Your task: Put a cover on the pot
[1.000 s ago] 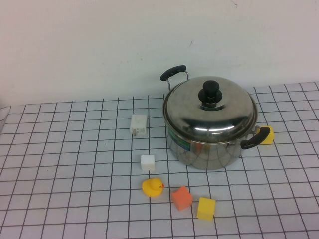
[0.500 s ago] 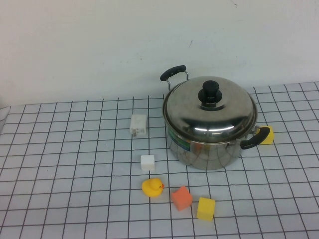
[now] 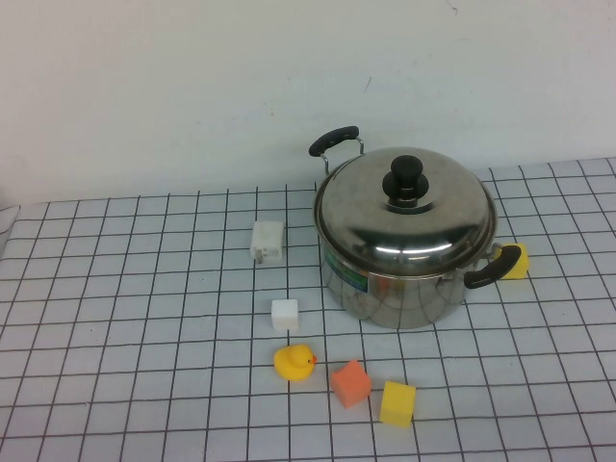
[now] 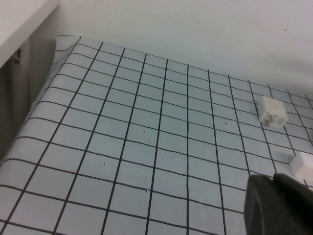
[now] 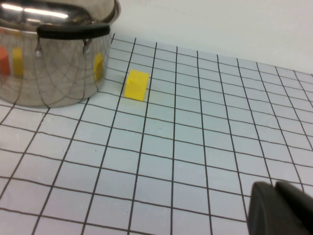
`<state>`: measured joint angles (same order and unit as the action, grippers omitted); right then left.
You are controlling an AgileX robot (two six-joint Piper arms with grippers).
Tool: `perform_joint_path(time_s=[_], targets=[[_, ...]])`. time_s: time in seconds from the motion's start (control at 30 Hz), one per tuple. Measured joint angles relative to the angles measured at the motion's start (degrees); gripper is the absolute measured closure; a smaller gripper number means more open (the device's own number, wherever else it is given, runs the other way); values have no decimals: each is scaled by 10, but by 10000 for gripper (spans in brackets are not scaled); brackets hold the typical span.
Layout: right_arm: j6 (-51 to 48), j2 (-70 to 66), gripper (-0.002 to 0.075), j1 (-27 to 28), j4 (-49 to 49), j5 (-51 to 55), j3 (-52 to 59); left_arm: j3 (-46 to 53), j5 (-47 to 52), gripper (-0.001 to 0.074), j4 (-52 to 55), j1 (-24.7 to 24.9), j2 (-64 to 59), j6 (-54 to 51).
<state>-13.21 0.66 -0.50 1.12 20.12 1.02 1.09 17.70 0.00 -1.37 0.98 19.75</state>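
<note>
1. Large shiny stainless-steel pot (image 3: pixel 404 274) with two black side handles and a green label band stands on the black-gridded white table mat (image 3: pixel 125 318), right of centre, near the back wall.
2. Domed steel lid with a black knob (image 3: pixel 405 207) already sits on the pot's rim, level and centred as far as I can judge. The covering looks done.
3. Neither arm shows from the high camera. Left gripper (image 4: pixel 279 205) appears only as a dark fingertip mass at the edge of its own wrist picture, low over bare mat on the table's left; its fingers are closed.
4. Right gripper (image 5: pixel 281 209) shows likewise, a dark mass low over the mat; its fingers are closed. It holds nothing visible.
5. Key relation: in the right wrist picture the pot fills the far corner, with a small yellow block (image 5: pixel 136 84) just beside its handle. The left wrist sees only a white plug-like piece (image 4: pixel 271 111) and a small white cube (image 4: pixel 303 164), no pot. Judged so, the right arm is nearer.
6. Any correcting move would come from the right arm, reaching toward the upright knob.
</note>
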Motion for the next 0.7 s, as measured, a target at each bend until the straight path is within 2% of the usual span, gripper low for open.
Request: perform_joint_path(time_s=[0.33,0.7], targets=[[0,0,717,0,0,0,0,0,2,735,0,0,0,-1],[0,0,717,0,0,0,0,0,2,735,0,0,0,-77]])
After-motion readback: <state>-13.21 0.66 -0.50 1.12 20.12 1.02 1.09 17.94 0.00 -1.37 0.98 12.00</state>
